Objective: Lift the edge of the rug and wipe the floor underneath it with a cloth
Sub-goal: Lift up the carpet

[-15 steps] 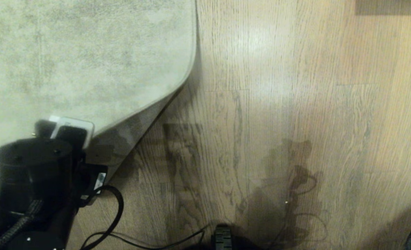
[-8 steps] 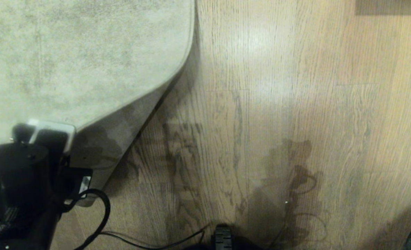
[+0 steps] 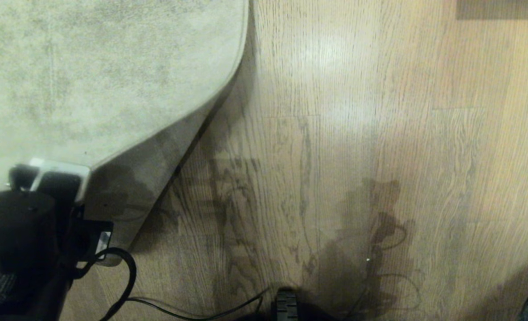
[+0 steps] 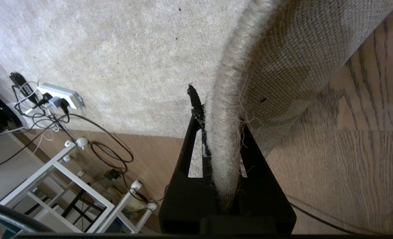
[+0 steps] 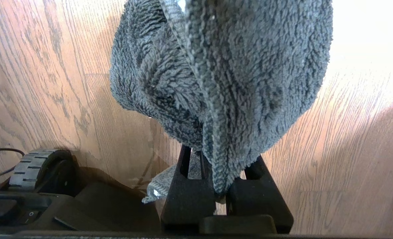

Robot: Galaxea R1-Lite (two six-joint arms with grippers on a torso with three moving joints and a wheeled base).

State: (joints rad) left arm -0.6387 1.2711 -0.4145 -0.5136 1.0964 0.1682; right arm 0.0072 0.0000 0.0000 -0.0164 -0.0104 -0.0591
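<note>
At the near left of the head view, the left gripper (image 4: 221, 139) is closed on the rug edge (image 4: 228, 132), its black fingers (image 4: 190, 139) pinching the fuzzy border from both sides. The held corner is raised off the floor (image 3: 357, 133), so the ribbed tan backing (image 4: 292, 63) faces outward and the underside (image 3: 157, 178) slopes down to the planks. Just beside that lifted flap, the floor shows bare wood grain crossed by the robot's shadow (image 3: 362, 249). At the near right, low by the robot's base (image 5: 40, 172), the right gripper (image 5: 216, 176) is clamped on the cloth (image 5: 223, 76), a fluffy dark grey rag bunched above its fingers and hanging clear of the floor. Farther off, the rug (image 3: 90, 67) lies flat. On it near its far side, in the left wrist view, sits a white power strip (image 4: 58, 96) with tangled cables, and beyond it a white frame (image 4: 83, 186).
</note>
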